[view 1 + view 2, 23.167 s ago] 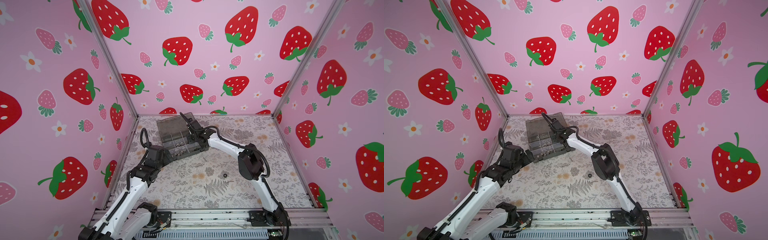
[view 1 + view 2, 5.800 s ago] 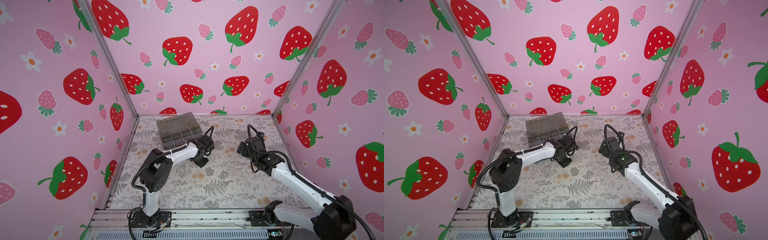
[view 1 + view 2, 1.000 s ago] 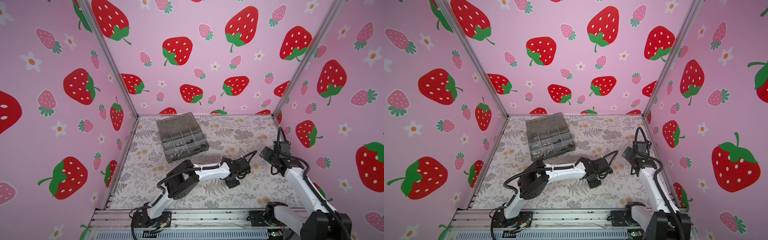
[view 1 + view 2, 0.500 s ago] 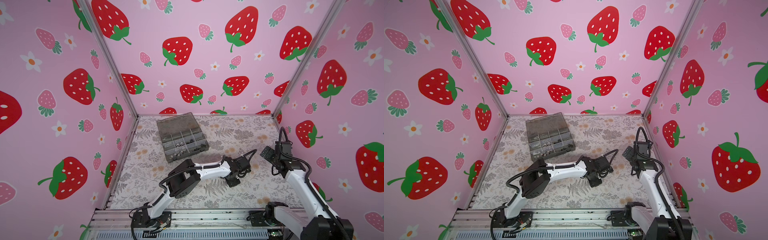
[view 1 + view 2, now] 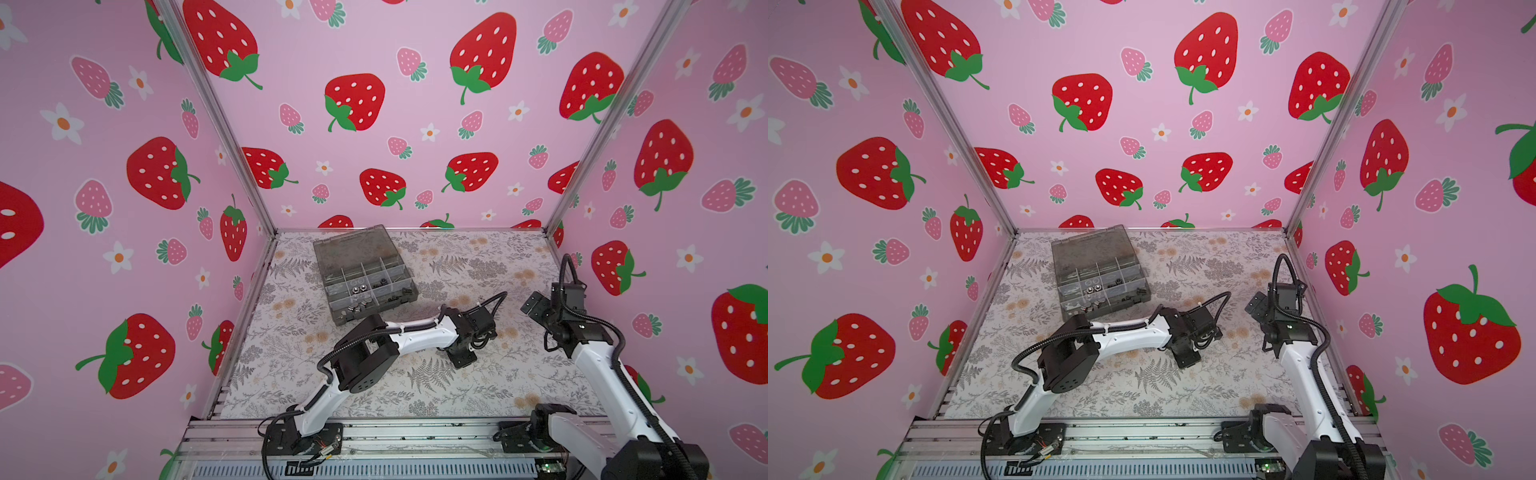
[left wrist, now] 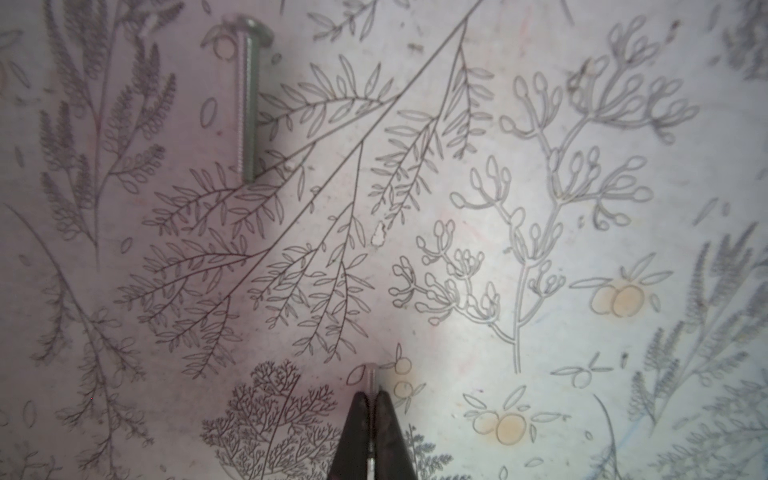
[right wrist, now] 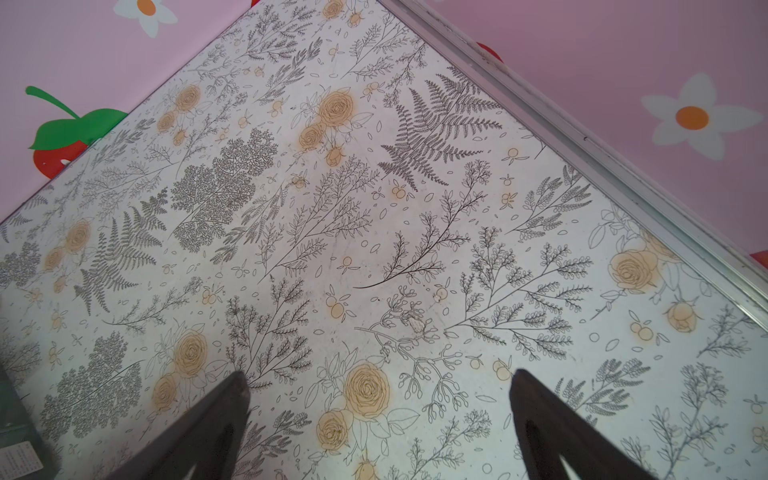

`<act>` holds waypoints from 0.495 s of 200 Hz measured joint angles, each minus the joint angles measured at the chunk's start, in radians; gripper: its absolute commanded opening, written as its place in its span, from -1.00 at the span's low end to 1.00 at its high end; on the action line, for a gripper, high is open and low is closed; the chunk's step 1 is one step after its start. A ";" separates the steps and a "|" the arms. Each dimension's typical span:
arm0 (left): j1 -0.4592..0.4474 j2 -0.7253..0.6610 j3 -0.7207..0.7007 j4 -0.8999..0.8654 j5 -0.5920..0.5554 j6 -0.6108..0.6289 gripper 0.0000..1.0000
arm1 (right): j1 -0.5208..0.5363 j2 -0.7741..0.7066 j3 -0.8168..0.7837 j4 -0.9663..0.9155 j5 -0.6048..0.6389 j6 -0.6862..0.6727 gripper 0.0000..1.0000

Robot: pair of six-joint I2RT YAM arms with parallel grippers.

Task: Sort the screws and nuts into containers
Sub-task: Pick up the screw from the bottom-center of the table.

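Note:
My left gripper (image 6: 371, 397) is shut on a thin tiny silver screw (image 6: 371, 375), whose tip sticks out past the fingertips, right down at the table. A longer silver screw (image 6: 248, 104) with a round head lies loose on the table a short way off. In both top views the left gripper (image 5: 461, 359) (image 5: 1185, 359) points down at mid-table. The containers are compartments of a smoky-grey organiser box (image 5: 353, 249) (image 5: 1090, 245) at the back left, holding silver cap nuts (image 5: 359, 289) and dark pieces. My right gripper (image 5: 534, 305) (image 7: 378, 382) hangs open and empty at the right.
The floral table sheet is bounded by pink strawberry walls and an aluminium frame rail (image 7: 582, 137) close to the right gripper. The left arm's elbow (image 5: 365, 361) stretches across the table's middle front. A corner of the box (image 7: 12, 415) shows in the right wrist view.
The left gripper's jaws have closed onto the tiny silver screw at the table. The right arm has pulled back from the box to the right side and its gripper has opened wide.

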 measured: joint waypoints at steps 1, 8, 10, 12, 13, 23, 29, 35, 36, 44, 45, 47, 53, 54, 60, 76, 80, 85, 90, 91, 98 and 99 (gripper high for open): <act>0.000 0.000 0.000 -0.001 0.000 0.000 -1.00 | 0.000 0.000 0.000 0.000 0.000 0.000 0.99; 0.001 0.001 0.002 -0.005 0.000 0.000 -1.00 | 0.000 0.000 0.000 0.000 0.000 0.000 0.99; 0.001 0.001 0.003 -0.006 0.000 0.000 -1.00 | 0.000 0.000 0.000 0.000 0.000 0.000 0.99; 0.001 0.002 0.003 -0.006 0.000 0.000 -1.00 | 0.000 0.000 0.000 0.000 0.000 0.000 0.99; 0.001 0.002 0.004 -0.008 0.001 0.001 -1.00 | 0.000 0.000 0.000 0.000 0.000 0.000 0.99; 0.001 0.003 0.007 -0.010 0.001 0.001 -1.00 | 0.000 0.000 0.000 0.000 0.000 0.000 0.99; 0.002 0.004 0.009 -0.012 0.002 0.000 -1.00 | 0.000 0.000 0.000 0.000 0.000 0.000 0.99; 0.002 0.004 0.009 -0.013 0.002 0.000 -1.00 | 0.000 0.000 0.000 0.000 0.000 0.000 0.99; 0.002 0.004 0.009 -0.013 0.003 0.000 -1.00 | 0.000 0.000 0.000 0.000 0.000 0.000 0.99; 0.002 0.004 0.009 -0.014 0.005 0.000 -1.00 | 0.000 0.000 0.000 0.000 0.000 0.000 0.99; 0.002 0.004 0.009 -0.014 0.005 0.000 -1.00 | 0.000 0.000 0.000 0.000 0.000 0.000 0.99; 0.002 0.004 0.009 -0.014 0.005 0.000 -1.00 | 0.000 0.000 0.000 0.000 0.000 0.000 0.99; 0.002 0.004 0.009 -0.014 0.006 0.000 -1.00 | 0.000 0.000 0.000 0.000 0.000 0.000 0.99; 0.002 0.004 0.009 -0.013 0.006 -0.001 -1.00 | 0.000 0.000 0.000 0.000 0.000 0.000 0.99; 0.002 0.004 0.009 -0.013 0.007 -0.001 -1.00 | 0.000 0.000 0.000 0.000 0.000 0.000 0.99; 0.002 0.002 0.008 -0.007 0.006 -0.006 -1.00 | 0.000 0.000 0.000 0.000 -0.001 0.000 0.99; 0.003 0.001 0.008 -0.008 0.005 -0.008 -1.00 | 0.000 0.000 0.000 0.000 -0.002 0.000 0.99; 0.004 0.000 0.008 -0.008 0.004 -0.012 -1.00 | 0.000 0.000 -0.001 0.000 -0.002 0.000 0.99; 0.004 -0.001 0.006 -0.008 0.002 -0.016 -1.00 | 0.000 0.000 -0.002 0.001 -0.004 0.000 0.99; 0.004 -0.001 0.006 -0.008 0.002 -0.016 -1.00 | 0.000 -0.001 -0.002 0.001 -0.004 0.000 0.99; 0.005 -0.005 0.002 -0.007 -0.002 -0.021 -1.00 | 0.000 -0.001 -0.004 0.002 -0.005 0.000 0.99; 0.005 -0.005 0.001 -0.007 -0.002 -0.021 -1.00 | 0.000 -0.001 -0.004 0.002 -0.006 0.000 0.99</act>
